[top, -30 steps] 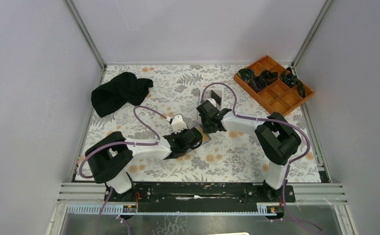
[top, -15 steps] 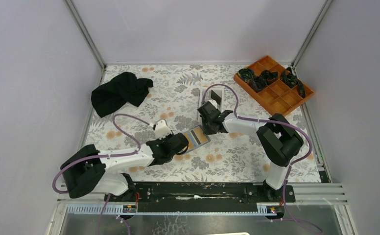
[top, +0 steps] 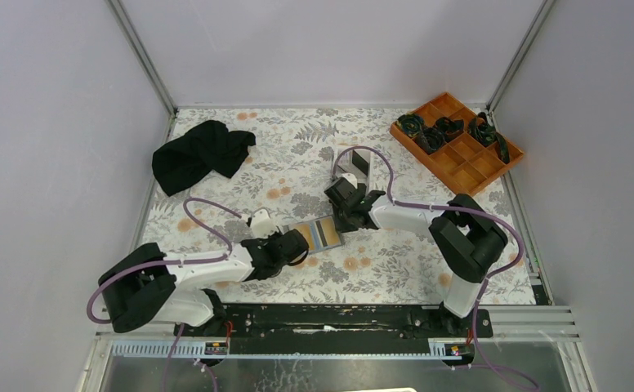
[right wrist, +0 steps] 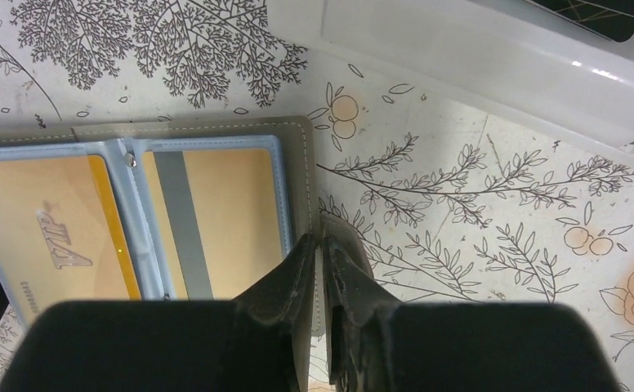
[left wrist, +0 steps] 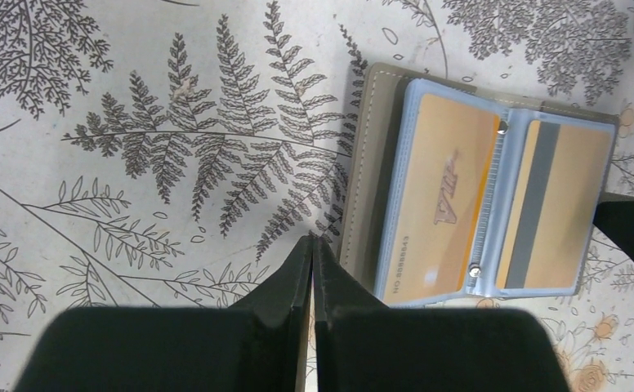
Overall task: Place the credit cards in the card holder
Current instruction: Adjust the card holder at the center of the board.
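Credit cards (left wrist: 440,192), two orange-gold ones, sat in the pale blue sleeves of the card holder (left wrist: 366,163). It lay open and flat on the bench (left wrist: 134,122), about the middle, between the two arms. A dark card (right wrist: 600,8) lay in the white tray (right wrist: 477,57) just behind the holder; most of it showed.

In my judgement the main danger was on the right side. If that arm lifted or pulled before letting go, the grey cover could fold over or the whole holder could slide. The card showing its grey stripe might then slip out of its sleeve. A small push from the left would shove the holder toward the other arm and buckle it. The dark card was also a risk. It was thin and lay flat inside raised walls, so fingers could scrape over it or knock the tray.

The right pincer (right wrist: 322,241) was closed on the holder's outer right edge, with only a thin gap between its fingers, so it seemed to grip the cover. The left pincer (left wrist: 312,249) was clenched tight and held nothing. Its tips stood just beside the holder's left edge; I could not tell if they touched it.
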You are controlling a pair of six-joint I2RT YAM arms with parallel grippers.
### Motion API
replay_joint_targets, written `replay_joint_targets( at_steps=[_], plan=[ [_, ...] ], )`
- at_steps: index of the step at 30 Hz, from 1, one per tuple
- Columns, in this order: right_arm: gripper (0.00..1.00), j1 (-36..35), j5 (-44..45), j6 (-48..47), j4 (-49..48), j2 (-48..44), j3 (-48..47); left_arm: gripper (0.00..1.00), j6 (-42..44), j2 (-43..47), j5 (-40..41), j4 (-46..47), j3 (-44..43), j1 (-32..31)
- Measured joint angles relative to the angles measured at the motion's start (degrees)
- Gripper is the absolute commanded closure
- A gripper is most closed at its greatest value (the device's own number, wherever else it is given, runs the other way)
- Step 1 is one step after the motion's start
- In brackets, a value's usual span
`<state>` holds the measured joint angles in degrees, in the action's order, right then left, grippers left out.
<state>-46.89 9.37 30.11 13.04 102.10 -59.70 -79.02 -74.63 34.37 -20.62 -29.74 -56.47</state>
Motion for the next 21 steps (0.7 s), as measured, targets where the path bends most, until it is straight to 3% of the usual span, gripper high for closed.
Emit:
replay_joint_targets(
  at_steps=[4,10,16,21],
  plan=[
    [0.80,-0.2,0.5,-0.2,0.7,0.0,-0.3,0.96,-0.7,-0.4,0.1,-2.2,-0.6,0.0],
    [0.65,-0.4,2.5,-2.3,6.5,-0.1,-3.0,0.92,-3.4,1.9,1.7,-9.5,-3.4,0.0],
    [0.54,-0.4,4.3,-5.0,12.1,-2.4,-9.0,0.76,-5.0,8.2,5.4,-17.9,-7.8,0.0],
    [0.39,-0.4,5.3,-6.6,15.0,-3.9,-15.4,0.49,-3.7,11.2,8.6,-21.9,-11.9,0.0]
  ],
)
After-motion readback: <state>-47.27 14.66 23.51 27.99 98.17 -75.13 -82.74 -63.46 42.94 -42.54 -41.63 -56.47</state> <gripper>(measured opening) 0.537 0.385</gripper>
